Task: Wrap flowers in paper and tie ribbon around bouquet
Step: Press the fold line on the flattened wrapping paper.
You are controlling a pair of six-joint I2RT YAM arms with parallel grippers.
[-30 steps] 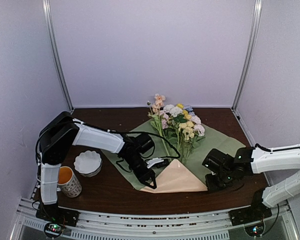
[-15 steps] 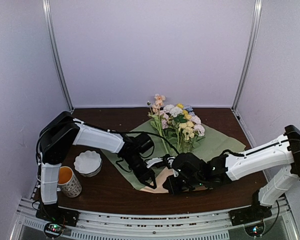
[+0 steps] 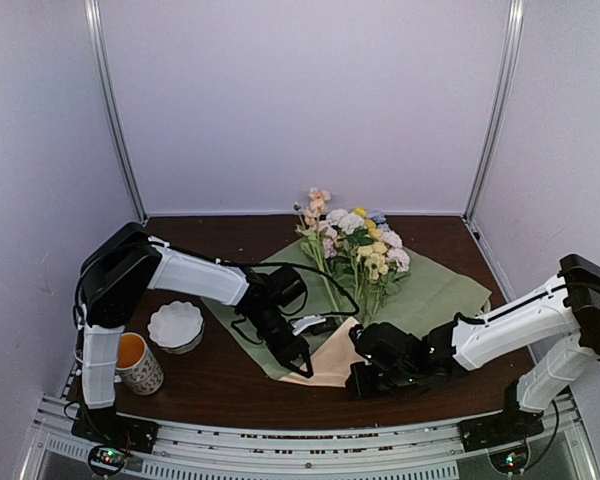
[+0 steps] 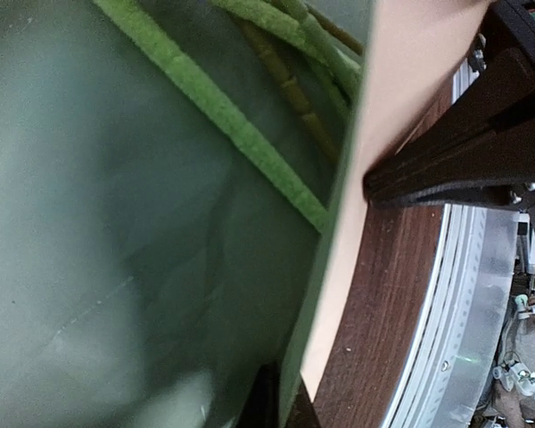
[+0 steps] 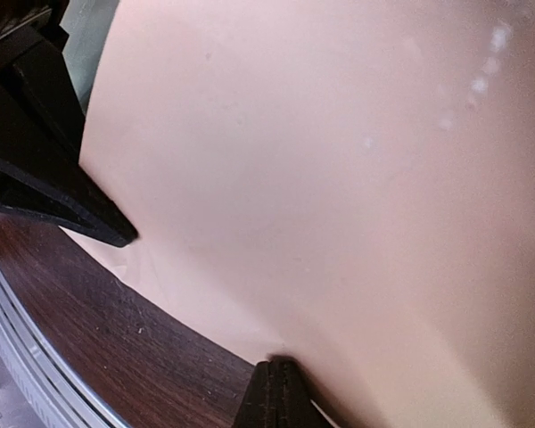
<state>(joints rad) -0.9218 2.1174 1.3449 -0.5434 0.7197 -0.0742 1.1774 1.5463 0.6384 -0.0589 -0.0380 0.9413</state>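
**Hold on fold unclear**

Left gripper [image 3: 305,368] and right gripper [image 5: 276,390], both pinched shut, touch one peach-tan and sage-green wrapping paper [image 3: 440,290] mid-table. Pastel green-stemmed flowers [image 3: 365,250] lying on it bunch beyond counting. One white bowl [image 3: 175,306], one orange-filled cup [image 3: 145,378].

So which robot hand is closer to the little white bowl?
Left. The left gripper is at the near-left edge of the paper, a little to the right of the white bowl. The right gripper is farther right, past the left one, at the peach flap.
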